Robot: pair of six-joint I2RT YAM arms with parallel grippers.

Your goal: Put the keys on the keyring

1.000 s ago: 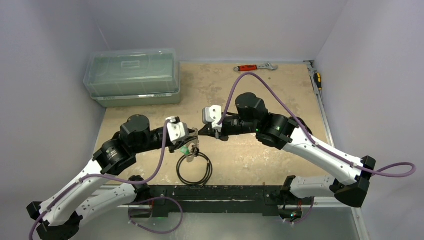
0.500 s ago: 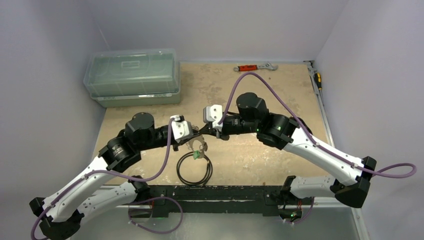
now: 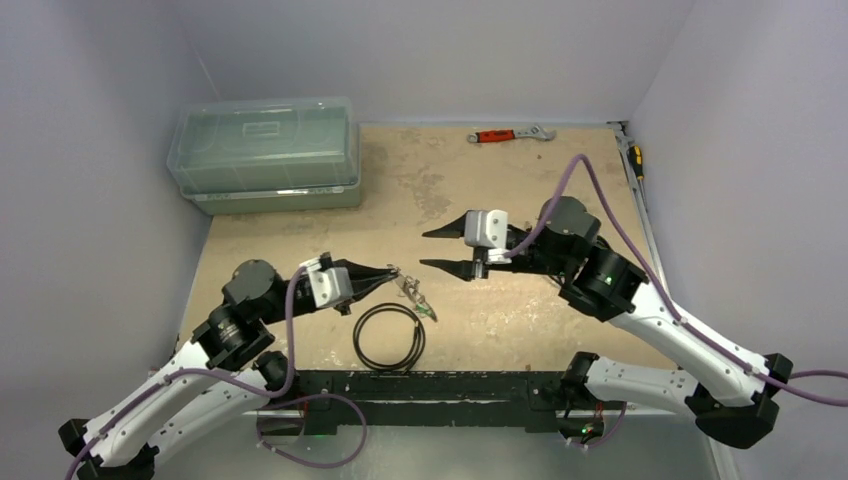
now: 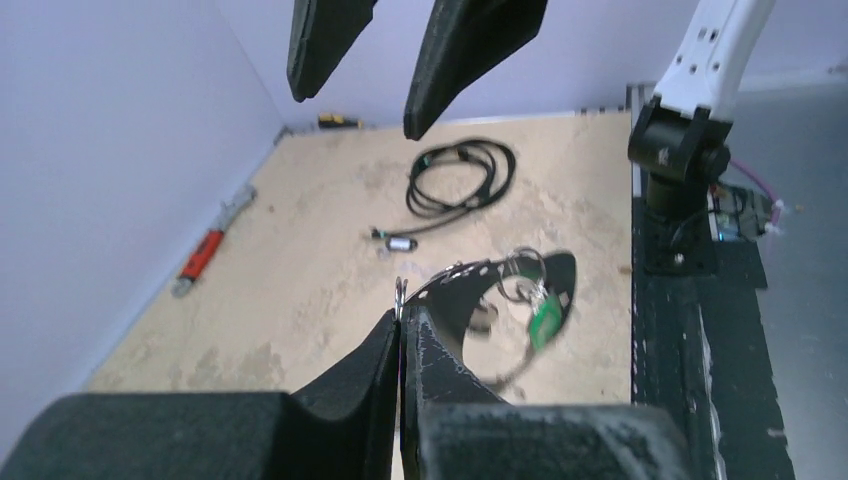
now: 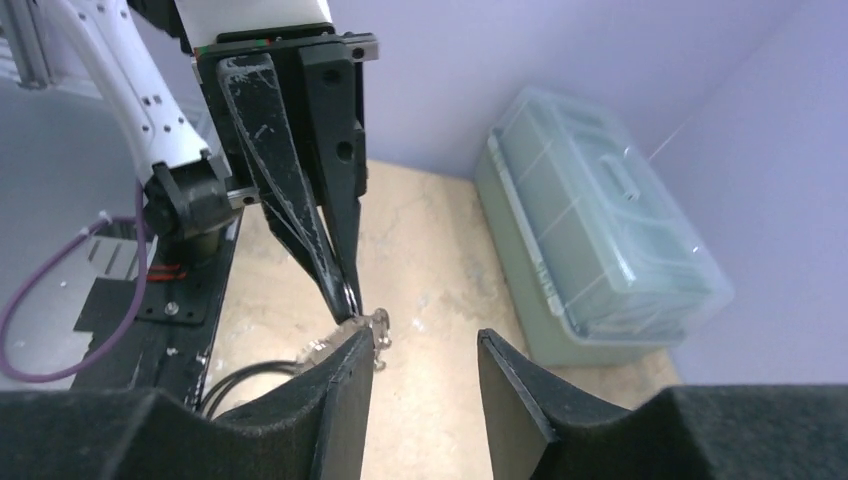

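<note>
The tan table (image 3: 560,180) carries a clear lidded box (image 3: 265,150) in its far left corner. Both arms reach in toward the middle of the surface. The left gripper (image 3: 385,272) is clenched, its two fingers pressed flat together on the thin wire of the keyring (image 3: 403,283). The right gripper (image 3: 425,249) faces it from close by with its jaws spread and nothing between them, clear of the ring. A black cable coil (image 3: 358,338) lies flat near the middle of the near edge, just below the left fingertips. A red-handled wrench (image 3: 492,135) lies at the far edge. The keys (image 3: 412,295) dangle in a small bunch from the keyring just past the left fingertips – over the far rim of the coil – with one bright green piece (image 4: 545,320) among them.
</note>
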